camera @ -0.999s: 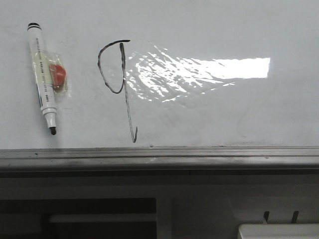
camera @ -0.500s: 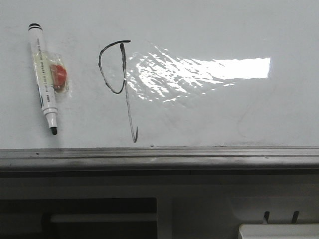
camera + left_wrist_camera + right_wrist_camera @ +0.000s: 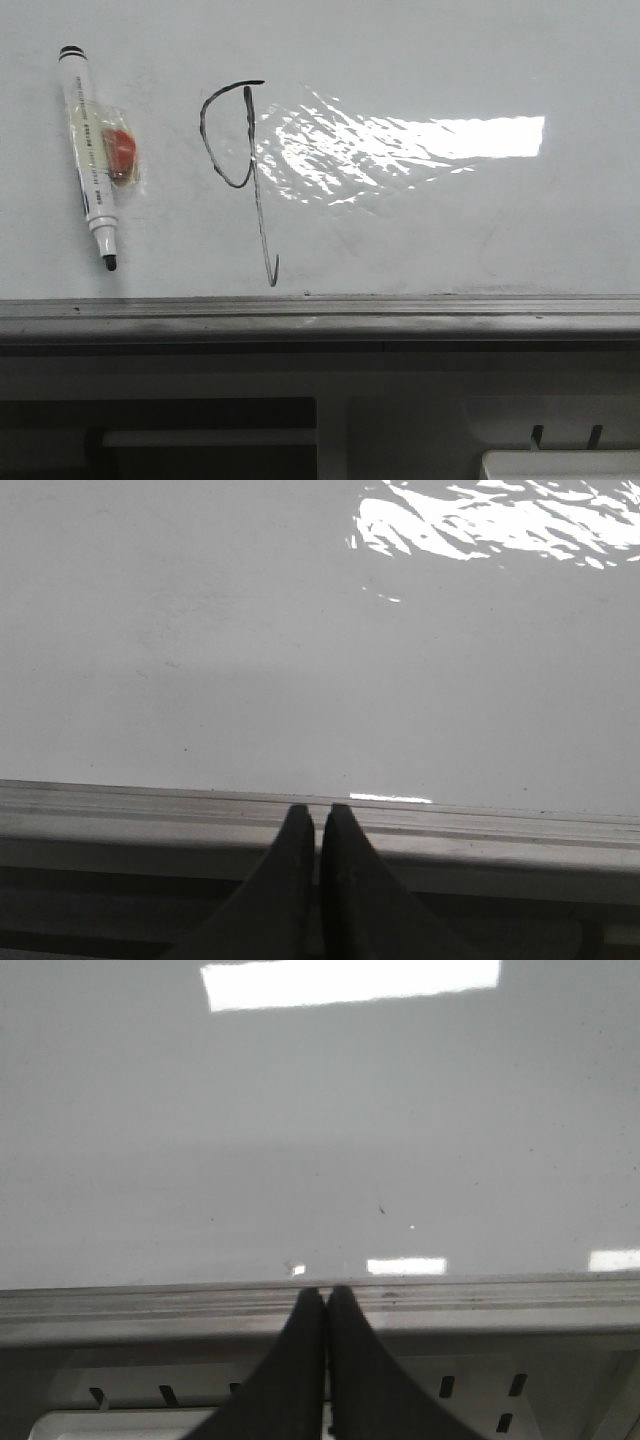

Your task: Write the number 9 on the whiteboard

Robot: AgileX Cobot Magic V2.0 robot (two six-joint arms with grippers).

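The number 9 (image 3: 243, 170) is drawn in thin black line on the whiteboard (image 3: 420, 230), with an oval loop and a long tail ending in a small hook. A white marker (image 3: 88, 155) with its black tip bare lies on the board left of the 9, a taped red piece (image 3: 120, 146) beside it. My left gripper (image 3: 318, 815) is shut and empty, over the board's grey rail (image 3: 150, 815). My right gripper (image 3: 326, 1295) is shut and empty, over the rail (image 3: 500, 1295) too. Neither gripper shows in the front view.
The grey metal rail (image 3: 320, 315) runs along the board's near edge. Below it is a grey frame with a dark opening (image 3: 200, 435). A white box-shaped object with a rounded corner (image 3: 560, 465) sits at the lower right. Bright glare (image 3: 400, 145) lies right of the 9.
The whole front view has shifted very slightly to the right. The marker and the 9 keep their places on the board.
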